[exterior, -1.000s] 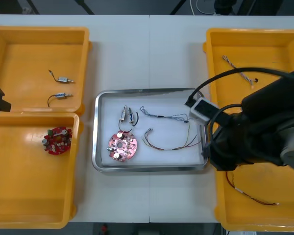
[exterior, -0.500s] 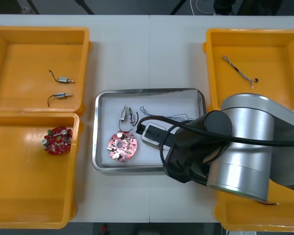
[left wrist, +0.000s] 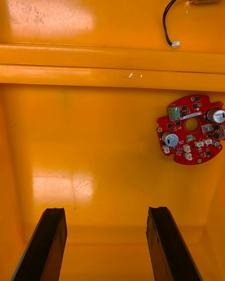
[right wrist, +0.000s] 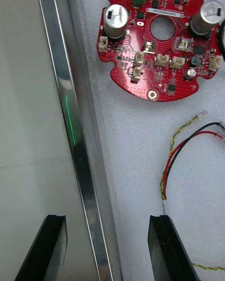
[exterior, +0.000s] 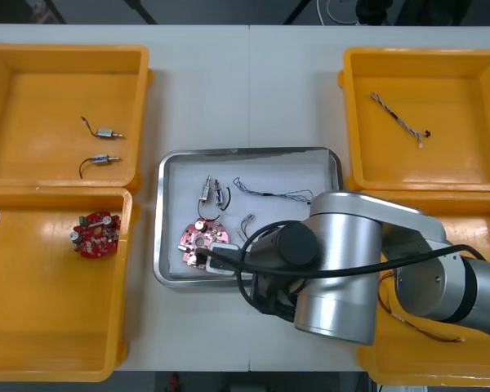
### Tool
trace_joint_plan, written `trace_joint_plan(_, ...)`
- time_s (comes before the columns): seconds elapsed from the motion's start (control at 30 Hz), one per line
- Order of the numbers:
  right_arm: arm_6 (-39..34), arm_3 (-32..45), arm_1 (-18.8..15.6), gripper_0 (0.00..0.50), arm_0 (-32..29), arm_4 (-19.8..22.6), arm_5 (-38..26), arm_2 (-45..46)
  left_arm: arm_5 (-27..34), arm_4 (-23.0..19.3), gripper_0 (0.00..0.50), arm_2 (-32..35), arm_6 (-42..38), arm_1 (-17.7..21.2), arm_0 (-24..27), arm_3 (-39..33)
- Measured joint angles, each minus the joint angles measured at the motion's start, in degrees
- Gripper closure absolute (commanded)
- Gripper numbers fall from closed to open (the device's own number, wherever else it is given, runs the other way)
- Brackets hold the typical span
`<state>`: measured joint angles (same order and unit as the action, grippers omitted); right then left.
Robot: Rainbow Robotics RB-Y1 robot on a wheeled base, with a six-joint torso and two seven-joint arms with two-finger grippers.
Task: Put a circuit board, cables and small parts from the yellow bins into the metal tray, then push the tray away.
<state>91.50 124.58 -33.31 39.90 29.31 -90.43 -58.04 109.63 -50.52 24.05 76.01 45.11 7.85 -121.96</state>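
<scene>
My right gripper (right wrist: 107,220) is wide open and holds nothing. It is down at the near edge of the metal tray (right wrist: 70,103). One finger is outside the rim, over the table, and the other is inside, over the white floor. I cannot quite tell if a finger touches the rim.

Just past my inside finger lies the red and yellow cable (right wrist: 185,136). To the left, along the tray's near edge, lies the circuit board (right wrist: 159,42). Deeper in are the small metal parts (exterior: 212,192) and the thin blue and white cable (exterior: 265,193). So I think the filling part is done. What is left is the push, and my fingers look set for it.

The table (exterior: 229,82) past the tray's far edge looks bare, so I think the tray can slide that way. The yellow bins sit close on both sides of the tray, so the push should go straight. My own big arm lies over the tray's near right corner.

My left gripper (left wrist: 105,213) is parked to the left of the tray, open and empty, over a yellow bin (left wrist: 93,145) with a spare board (left wrist: 192,129) in it. The bin behind that one has two spare parts (exterior: 104,147). To the right of the tray, the far bin has a loose cable (exterior: 398,121).
</scene>
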Motion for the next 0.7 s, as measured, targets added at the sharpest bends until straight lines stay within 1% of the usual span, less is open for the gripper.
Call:
trace_joint_plan(0.23,0.0,-3.68,2.16,0.0,1.2,-4.97,1.77,-5.59,0.0,-0.01,0.0,0.0,0.0,0.0,0.0,0.0)
trace_joint_plan(0.4,0.0,-6.06,3.38,0.0,1.67,-7.44,2.0,-8.43,0.0,-0.01,0.0,0.0,0.0,0.0,0.0,0.0)
trace_joint_plan(0.7,0.0,-9.63,5.51,0.0,1.69,-7.72,2.19,-9.1,0.0,-0.02,0.0,0.0,0.0,0.01,0.0,0.0)
